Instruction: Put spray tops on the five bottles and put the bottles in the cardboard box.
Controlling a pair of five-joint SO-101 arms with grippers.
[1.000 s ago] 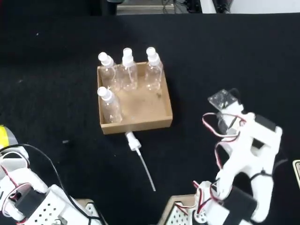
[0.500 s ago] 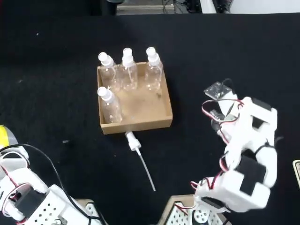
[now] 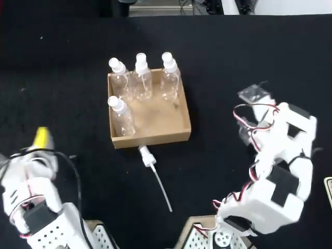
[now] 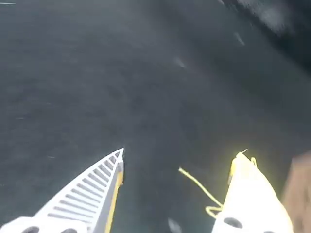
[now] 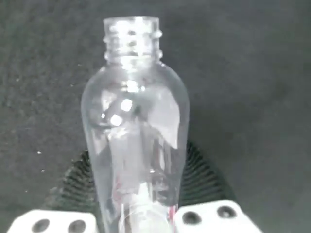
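Clear capless bottle (image 5: 133, 121) with a threaded neck, tight in the right claw (image 5: 138, 196); left claw (image 4: 181, 160) wide apart.

I can read no letters, numbers or signs anywhere. The bottle (image 5: 133, 121) I hold is plain clear plastic, and the cardboard box (image 3: 150, 139) has plain brown walls.

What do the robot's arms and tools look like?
The left arm and right arm are white with black motor blocks and red, white and black cables. The left tool has pointed white fingers trimmed yellow; the right tool has a dark ribbed pad.
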